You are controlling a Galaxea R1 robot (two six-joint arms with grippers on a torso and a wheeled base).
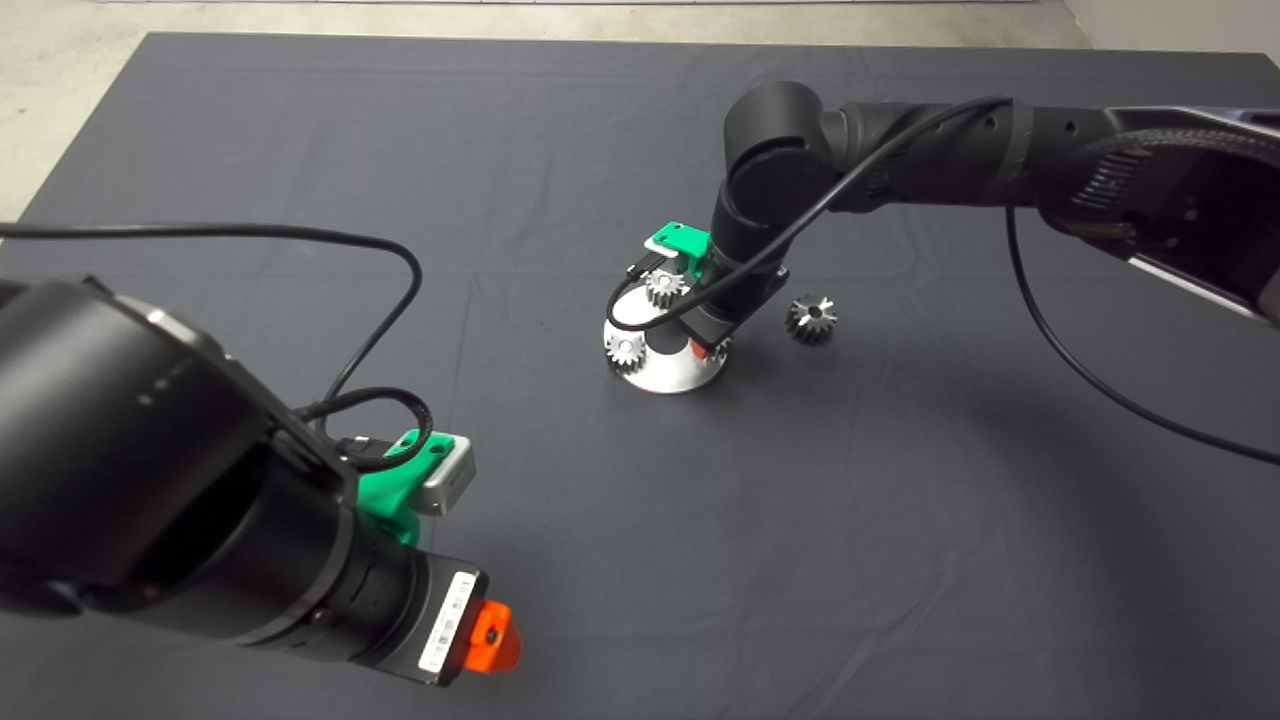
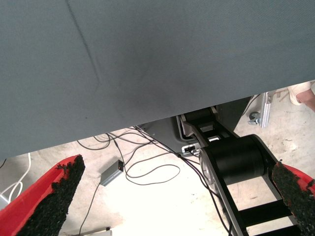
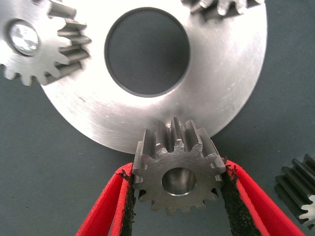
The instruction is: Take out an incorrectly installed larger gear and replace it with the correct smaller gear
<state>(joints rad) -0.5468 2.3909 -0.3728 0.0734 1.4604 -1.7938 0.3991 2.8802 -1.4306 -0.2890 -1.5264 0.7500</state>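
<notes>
My right gripper (image 3: pixel 178 184) is shut on the smaller gear (image 3: pixel 178 173), a grey spur gear with a centre hole, pinched between both pads. It is held at the near rim of a shiny round steel plate (image 3: pixel 221 73) with a large centre hole. In the head view that gripper (image 1: pixel 703 348) reaches down onto the plate (image 1: pixel 670 378) at mid-mat. The larger gear (image 1: pixel 811 319), dark with long slanted teeth, lies free on the mat just right of the plate; its edge (image 3: pixel 300 189) shows beside my right finger. My left gripper (image 1: pixel 492 638) waits at the lower left, open (image 2: pixel 177 196).
Two silver spur gears (image 1: pixel 625 350) (image 1: pixel 665 287) sit on the plate, seen too in the right wrist view (image 3: pixel 37 44) (image 3: pixel 221 7). The left wrist view shows the mat edge, floor cables and a black machine base below. Black cables hang from both arms.
</notes>
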